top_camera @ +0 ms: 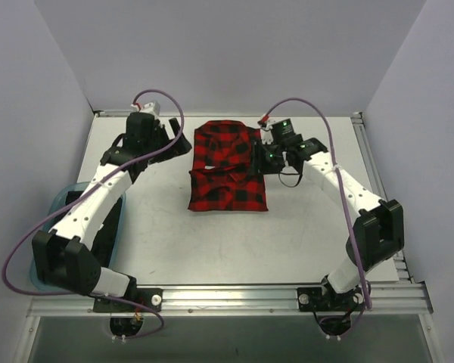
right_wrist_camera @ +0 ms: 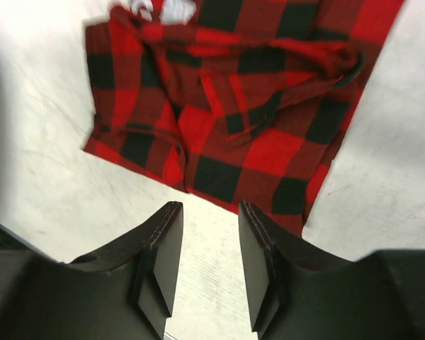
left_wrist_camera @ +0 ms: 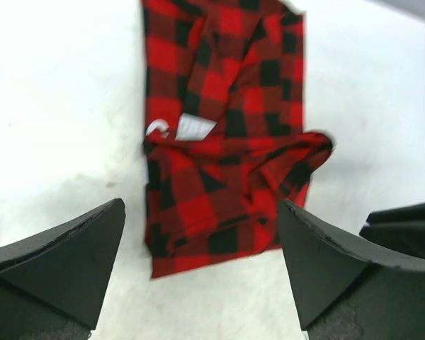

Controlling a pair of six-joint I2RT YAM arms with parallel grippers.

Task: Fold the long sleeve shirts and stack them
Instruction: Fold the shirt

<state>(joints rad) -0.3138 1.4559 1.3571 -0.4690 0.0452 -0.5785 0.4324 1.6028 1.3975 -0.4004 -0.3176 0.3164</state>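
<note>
One red-and-black check long sleeve shirt (top_camera: 227, 168) lies folded into a rough rectangle in the middle of the white table (top_camera: 303, 227). My left gripper (top_camera: 180, 144) hovers just off its left edge, and my right gripper (top_camera: 260, 157) sits at its right edge. In the left wrist view the shirt (left_wrist_camera: 227, 134) shows white lettering and a grey label (left_wrist_camera: 195, 127); the left gripper (left_wrist_camera: 201, 203) is wide open and empty. The right wrist view has the shirt (right_wrist_camera: 234, 106) just beyond the right gripper (right_wrist_camera: 210, 205), whose jaws stand partly apart over bare table.
A teal-rimmed bin (top_camera: 57, 208) sits at the left table edge under the left arm. Metal rails (top_camera: 378, 174) border the table on the right and front. White walls enclose the back and sides.
</note>
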